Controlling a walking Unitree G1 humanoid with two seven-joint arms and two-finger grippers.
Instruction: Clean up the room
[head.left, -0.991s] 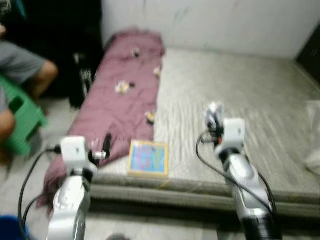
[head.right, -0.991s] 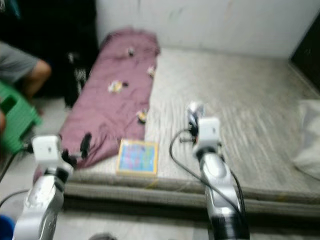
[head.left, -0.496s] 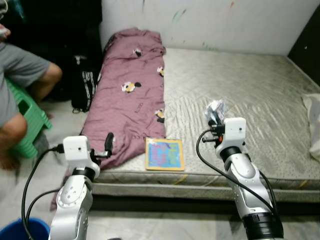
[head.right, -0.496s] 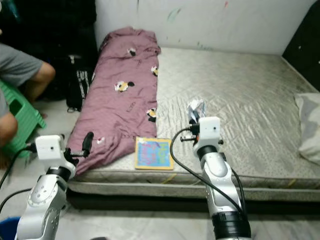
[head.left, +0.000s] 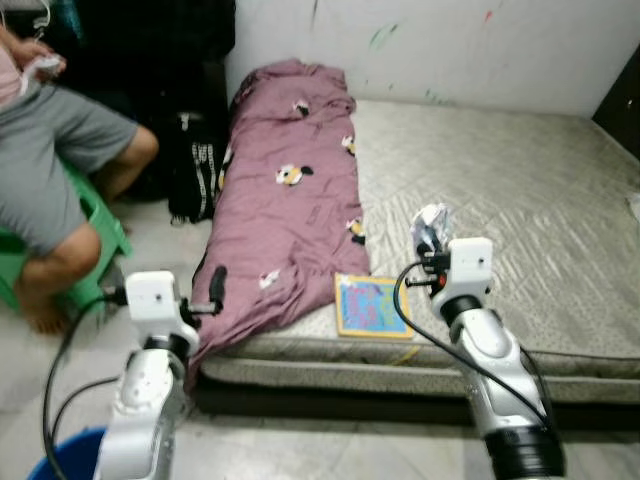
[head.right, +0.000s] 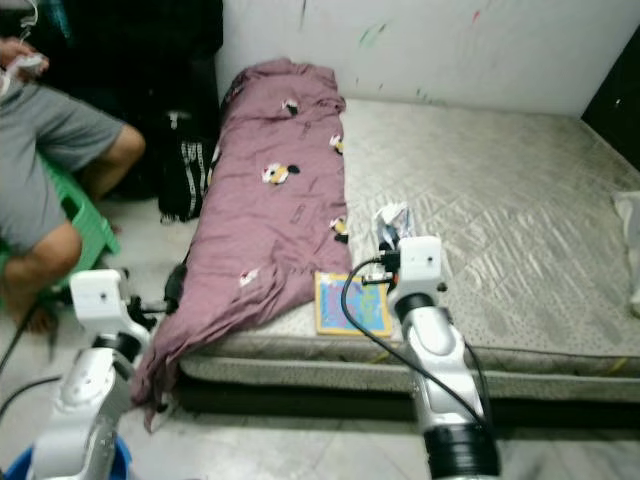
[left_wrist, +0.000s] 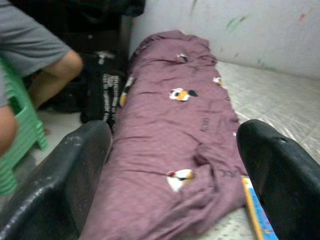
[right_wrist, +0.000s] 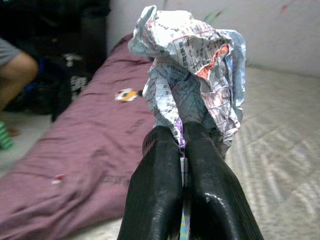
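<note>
Crumpled newspaper wad (right_wrist: 192, 80) pinched at right gripper (right_wrist: 181, 137) tips | left gripper (left_wrist: 172, 165) wide apart, holds nothing

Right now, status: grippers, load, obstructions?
Right gripper shut on crumpled newspaper. Left gripper open, empty. Ahead: mattress, purple blanket, puzzle board. Seated person at left.

Mauve blanket (head.left: 290, 215) with little white, orange and black cartoon patches, lying on a grey-beige quilted mattress (head.left: 520, 200). Next to the blanket there's a yellow-framed puzzle board (head.left: 372, 306), blue and pink inside. The crumpled newspaper (right_wrist: 192, 80) is white with black print and red bits. Green plastic stool (head.left: 95, 215), blue bucket (head.left: 65, 462).
</note>
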